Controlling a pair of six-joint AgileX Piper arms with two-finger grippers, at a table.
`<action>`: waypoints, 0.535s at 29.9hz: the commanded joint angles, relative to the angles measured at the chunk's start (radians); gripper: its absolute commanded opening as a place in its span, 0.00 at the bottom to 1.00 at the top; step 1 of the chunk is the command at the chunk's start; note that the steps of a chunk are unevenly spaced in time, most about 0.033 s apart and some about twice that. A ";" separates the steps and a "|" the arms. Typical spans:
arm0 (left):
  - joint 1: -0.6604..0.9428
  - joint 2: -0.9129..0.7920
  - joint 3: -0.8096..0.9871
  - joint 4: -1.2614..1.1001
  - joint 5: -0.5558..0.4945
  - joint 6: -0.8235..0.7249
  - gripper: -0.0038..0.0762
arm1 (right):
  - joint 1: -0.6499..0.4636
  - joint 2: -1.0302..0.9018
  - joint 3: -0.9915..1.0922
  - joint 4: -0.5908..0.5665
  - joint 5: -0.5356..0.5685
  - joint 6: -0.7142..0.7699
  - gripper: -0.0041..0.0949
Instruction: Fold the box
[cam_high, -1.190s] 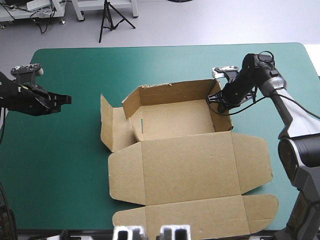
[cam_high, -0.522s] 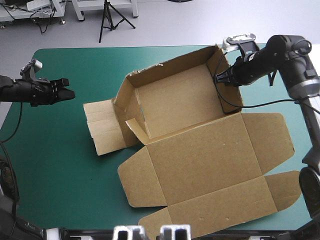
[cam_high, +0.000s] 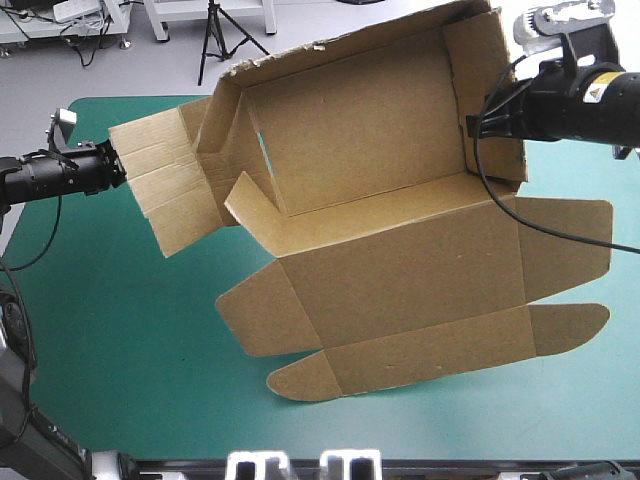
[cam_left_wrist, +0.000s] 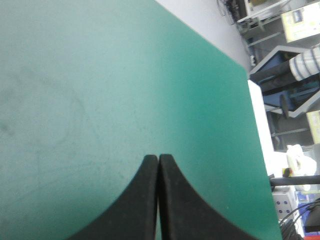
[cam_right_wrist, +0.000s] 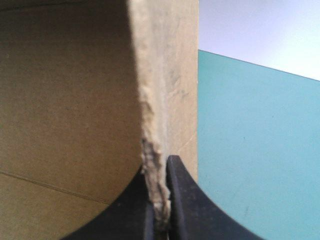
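The box (cam_high: 380, 200) fills the centre and upper right of the high view. It is raised and tipped so that its open tray faces the camera, and the lid (cam_high: 400, 290) hangs flat below it toward the lower middle. I cannot tell whether the lowest flaps touch the counter (cam_high: 110, 340).

The right tool (cam_high: 472, 125), at the upper right, is clenched on the tray's side wall (cam_high: 490, 90). Its wrist view shows the board's torn edge pinched between the two black fingers. This one pinch seems to carry the whole sheet, so the grip should stay firm and any turning should be slow, or the wall may tear further or slip.

At the left of the frame a loose flap (cam_high: 160, 185) sticks out sideways from the tray, not yet tucked. The left tool (cam_high: 116, 166) is just beside that flap's outer edge. It is clenched on nothing, and its own view shows only the teal-green cover ahead.

The step in hand looks like tucking that flap. The shut left tool would do best as a blunt pusher, pressing the flap along its crease toward the tray while the right tool braces the opposite wall.
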 joint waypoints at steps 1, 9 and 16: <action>-0.003 -0.037 -0.031 -0.165 0.108 0.046 0.04 | -0.002 -0.056 -0.031 0.032 -0.034 0.031 0.03; -0.075 -0.057 -0.031 -0.215 0.108 0.041 0.04 | -0.002 -0.054 -0.027 0.121 -0.127 0.038 0.03; -0.139 -0.116 -0.031 -0.288 0.108 0.048 0.04 | -0.002 -0.018 -0.027 0.116 -0.218 0.045 0.03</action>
